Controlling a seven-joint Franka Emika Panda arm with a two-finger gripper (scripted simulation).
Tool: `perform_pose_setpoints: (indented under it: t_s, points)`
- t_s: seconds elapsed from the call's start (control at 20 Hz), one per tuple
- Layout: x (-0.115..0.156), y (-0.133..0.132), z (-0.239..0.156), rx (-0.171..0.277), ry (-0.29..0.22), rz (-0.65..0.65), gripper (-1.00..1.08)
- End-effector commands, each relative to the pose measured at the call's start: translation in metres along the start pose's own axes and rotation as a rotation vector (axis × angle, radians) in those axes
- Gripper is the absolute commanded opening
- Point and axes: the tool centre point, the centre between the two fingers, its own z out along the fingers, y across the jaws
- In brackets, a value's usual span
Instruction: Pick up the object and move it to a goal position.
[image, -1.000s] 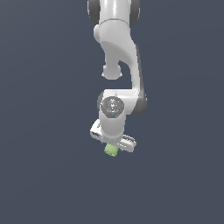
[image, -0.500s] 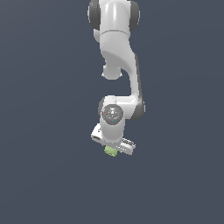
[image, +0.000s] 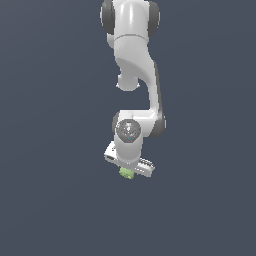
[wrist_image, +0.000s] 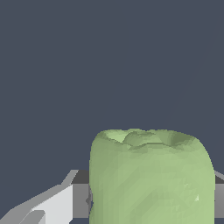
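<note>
plain dark slate-grey backdrop all round. the white arm reaches down — its gripper has the fingers closed on the light-green cube, gripping both sides.

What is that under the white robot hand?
A small light-green cube peeks out beneath the gripper, held between its fingers. The gripper body covers most of it in the exterior view.
</note>
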Motion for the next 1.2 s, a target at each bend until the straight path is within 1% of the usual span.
perform_pose_setpoints:
  t_s: [0.0,0.25,0.5,0.75,1.15]
  points:
    - [0.0,0.0,0.0,0.0,0.0,0.0,-1.0]
    - [0.001,0.003,-0.009,0.0,0.0,0.0,-1.0]
    - [0.006,0.011,-0.036,0.0,0.0,0.0,-1.0]
    - [0.014,0.026,-0.08,0.0,0.0,0.001,-1.0]
    - [0.029,0.052,-0.166,0.0,0.0,0.001,-1.0]
